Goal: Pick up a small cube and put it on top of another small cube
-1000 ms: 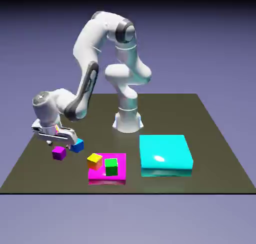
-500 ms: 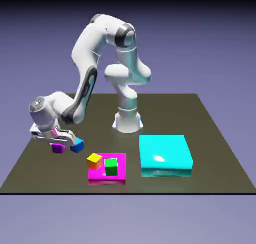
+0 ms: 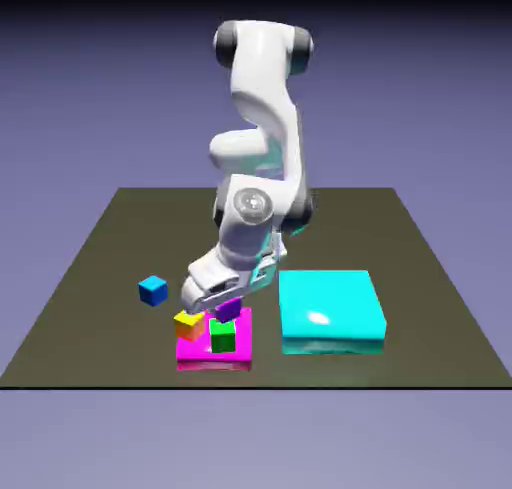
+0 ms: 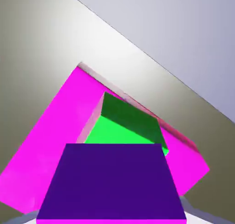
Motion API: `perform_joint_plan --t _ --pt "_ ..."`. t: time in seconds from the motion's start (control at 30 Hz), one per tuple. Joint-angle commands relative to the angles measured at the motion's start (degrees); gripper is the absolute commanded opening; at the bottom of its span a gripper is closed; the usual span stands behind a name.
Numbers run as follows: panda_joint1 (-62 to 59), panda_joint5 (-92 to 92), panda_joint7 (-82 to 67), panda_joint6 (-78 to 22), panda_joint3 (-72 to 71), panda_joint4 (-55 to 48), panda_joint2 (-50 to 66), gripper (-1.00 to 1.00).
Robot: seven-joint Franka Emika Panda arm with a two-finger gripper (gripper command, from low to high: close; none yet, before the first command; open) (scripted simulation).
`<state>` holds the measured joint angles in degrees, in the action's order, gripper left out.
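Note:
My gripper is shut on the small purple cube and holds it right above the small green cube. The green cube sits on a flat magenta slab near the table's front edge. In the hand view the purple cube fills the bottom and hides most of both fingers. Behind it show the green cube and the slab. Whether the two cubes touch, I cannot tell.
A yellow-orange cube stands on the slab's left corner, close beside my fingers. A blue cube lies on the dark table further left. A large cyan block sits to the exterior view's right of the slab.
The gripper closed on the purple cube beside the blue cube, lifted it and swung with the arm to the exterior view's right, over the green cube. The blue cube stayed in place.

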<state>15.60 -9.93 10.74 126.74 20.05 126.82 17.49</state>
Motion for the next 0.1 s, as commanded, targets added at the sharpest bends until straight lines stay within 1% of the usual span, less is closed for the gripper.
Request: perform_joint_plan --t 0.0,0.07 --pt "0.0 0.0 0.0 0.0 0.0 0.0 0.0 1.00" --pt "0.7 -0.3 0.1 -5.0 0.1 -2.3 -2.7 1.00"
